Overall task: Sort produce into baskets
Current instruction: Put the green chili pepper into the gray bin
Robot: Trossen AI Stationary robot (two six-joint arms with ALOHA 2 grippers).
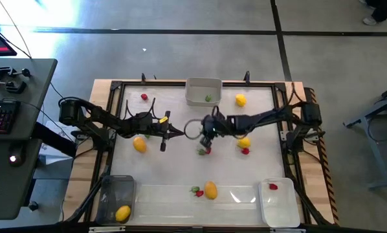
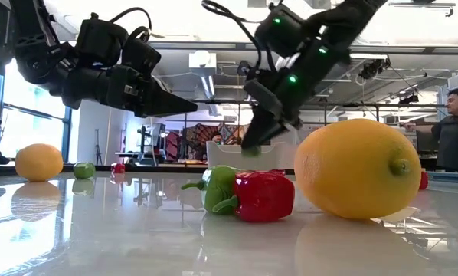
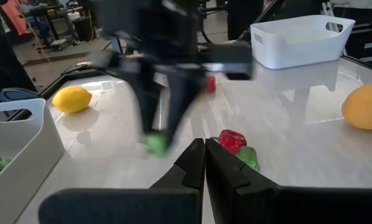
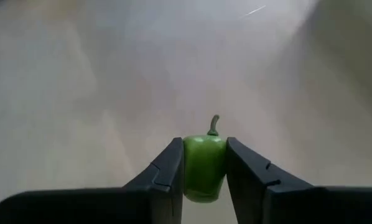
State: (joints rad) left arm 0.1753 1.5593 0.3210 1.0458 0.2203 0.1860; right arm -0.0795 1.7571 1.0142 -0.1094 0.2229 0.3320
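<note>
- My right gripper (image 4: pixel 204 171) is closed on a green pepper (image 4: pixel 204 167), one finger on each side, stem pointing away from the wrist.
- It hangs above the middle of the surface (image 1: pixel 180 175), the pepper apparently clear of it, though the overhead view is too small to confirm.
- My left gripper (image 3: pixel 204 158) is fully closed and empty, hovering just left of centre.
- A red and a green pepper lie touching below me (image 1: pixel 204 151).
- Lemons (image 1: pixel 139 144) are scattered about; one sits in the dark-tinted basket (image 1: pixel 109 202).
- The grey basket (image 1: pixel 203 84) holds a green piece; the white basket (image 1: pixel 279 207) holds a red one.
</note>
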